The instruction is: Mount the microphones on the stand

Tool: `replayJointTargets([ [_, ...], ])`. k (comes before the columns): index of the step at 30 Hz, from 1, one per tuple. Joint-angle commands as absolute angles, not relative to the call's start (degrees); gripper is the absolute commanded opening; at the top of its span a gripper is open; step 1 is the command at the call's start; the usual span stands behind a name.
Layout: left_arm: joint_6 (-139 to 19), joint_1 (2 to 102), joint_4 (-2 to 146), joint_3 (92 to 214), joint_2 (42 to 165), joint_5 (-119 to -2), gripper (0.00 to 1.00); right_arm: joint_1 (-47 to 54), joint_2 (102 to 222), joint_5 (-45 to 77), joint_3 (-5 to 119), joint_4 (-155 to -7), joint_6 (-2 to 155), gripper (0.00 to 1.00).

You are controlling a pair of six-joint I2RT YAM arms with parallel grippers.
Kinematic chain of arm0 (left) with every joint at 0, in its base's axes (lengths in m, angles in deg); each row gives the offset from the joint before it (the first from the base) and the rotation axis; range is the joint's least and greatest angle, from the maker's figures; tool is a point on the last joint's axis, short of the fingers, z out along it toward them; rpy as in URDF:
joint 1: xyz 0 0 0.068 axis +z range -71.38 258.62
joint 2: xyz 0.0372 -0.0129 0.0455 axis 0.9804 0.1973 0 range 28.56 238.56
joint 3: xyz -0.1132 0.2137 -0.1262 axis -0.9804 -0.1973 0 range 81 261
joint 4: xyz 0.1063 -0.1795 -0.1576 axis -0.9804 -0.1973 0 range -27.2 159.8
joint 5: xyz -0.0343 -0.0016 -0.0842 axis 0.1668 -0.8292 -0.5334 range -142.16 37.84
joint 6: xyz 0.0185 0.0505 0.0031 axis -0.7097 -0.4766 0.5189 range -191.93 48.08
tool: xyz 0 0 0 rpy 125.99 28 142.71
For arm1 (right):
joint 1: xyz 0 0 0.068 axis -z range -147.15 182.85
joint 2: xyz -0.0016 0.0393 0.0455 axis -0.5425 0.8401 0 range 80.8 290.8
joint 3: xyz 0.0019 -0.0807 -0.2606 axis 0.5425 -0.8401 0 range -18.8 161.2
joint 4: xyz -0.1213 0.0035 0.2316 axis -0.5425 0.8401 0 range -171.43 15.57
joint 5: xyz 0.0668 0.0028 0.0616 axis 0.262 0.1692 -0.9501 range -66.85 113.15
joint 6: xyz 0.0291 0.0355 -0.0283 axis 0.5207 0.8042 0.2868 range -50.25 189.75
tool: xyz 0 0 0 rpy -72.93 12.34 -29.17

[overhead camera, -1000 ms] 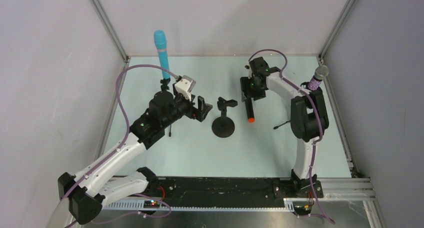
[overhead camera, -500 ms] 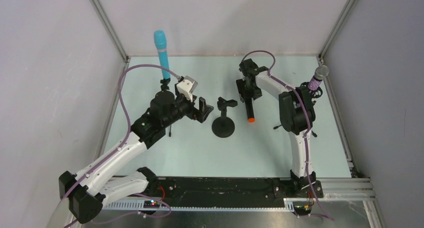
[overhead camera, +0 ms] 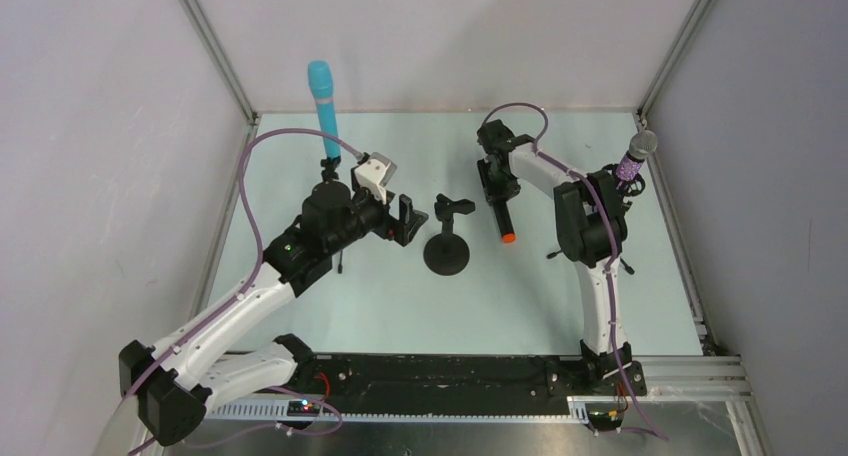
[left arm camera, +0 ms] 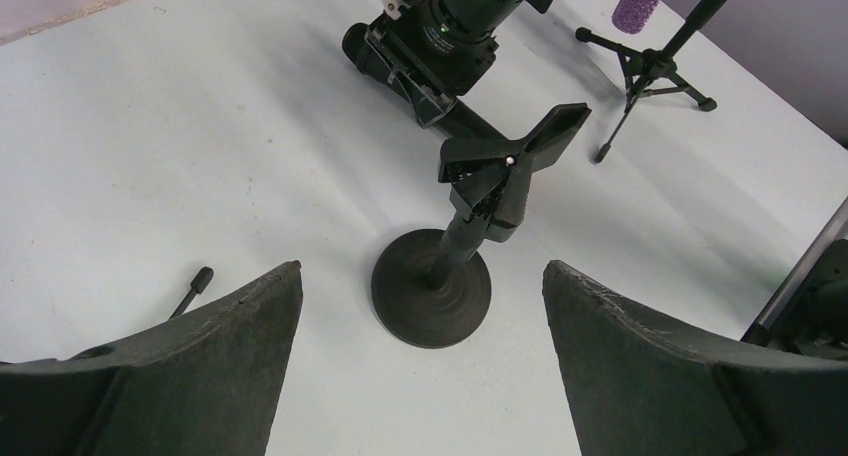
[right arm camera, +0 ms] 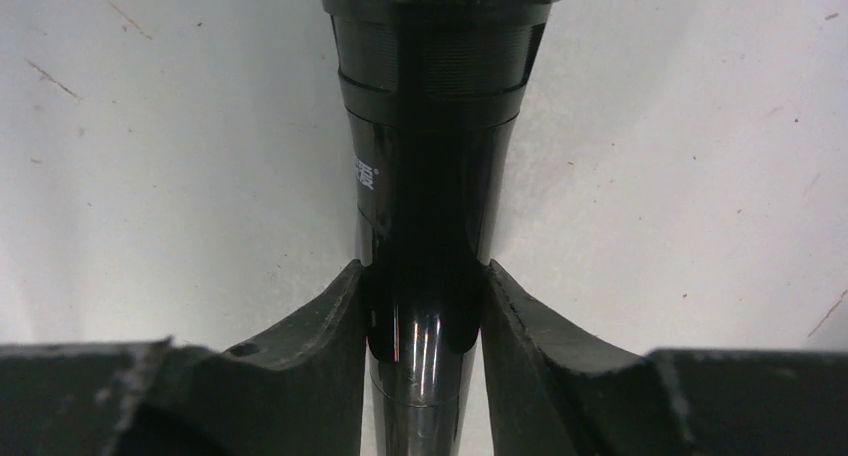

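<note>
The black microphone with an orange end (overhead camera: 503, 216) lies low over the table, right of the empty round-base stand (overhead camera: 447, 252). My right gripper (overhead camera: 497, 184) is shut on its body; the right wrist view shows both fingers pressed on the glossy black barrel (right arm camera: 430, 176). The stand's clip (left arm camera: 510, 164) is open and empty. My left gripper (overhead camera: 408, 219) is open and empty just left of that stand, its fingers (left arm camera: 200, 361) spread well above the table. The cyan microphone (overhead camera: 321, 104) stands in a stand at the back left. The purple microphone (overhead camera: 634, 157) sits on a tripod at the right.
The purple microphone's tripod legs (left arm camera: 650, 68) spread over the table right of the round-base stand. A thin black leg (left arm camera: 195, 286) of the cyan microphone's stand lies near my left finger. Frame posts and walls close in the table at the back and sides.
My right wrist has shifted a little left and turned, and its gripper has closed on the black microphone. The left arm and the stands have not moved.
</note>
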State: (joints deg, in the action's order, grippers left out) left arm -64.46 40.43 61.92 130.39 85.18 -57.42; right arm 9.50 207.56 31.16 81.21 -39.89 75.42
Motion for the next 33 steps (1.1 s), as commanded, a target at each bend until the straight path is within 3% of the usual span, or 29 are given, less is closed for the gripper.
replayJointTargets([
  [1,-65.07,40.15,62.99,129.87,83.83,-57.31,0.93,9.87,208.4,28.11,82.37,-40.79,75.11,0.04],
  [3,-65.0,40.15,62.98,129.87,83.43,-57.14,0.93,10.17,207.81,26.55,82.22,-40.93,74.93,0.0],
  [15,-63.86,40.16,63.03,129.73,80.74,-57.18,0.93,11.34,198.29,21.28,78.45,-44.38,74.12,0.0],
  [33,-60.76,40.18,63.01,128.25,78.3,-59.2,0.93,10.97,163.8,17.44,65.88,-56.08,75.69,0.0],
])
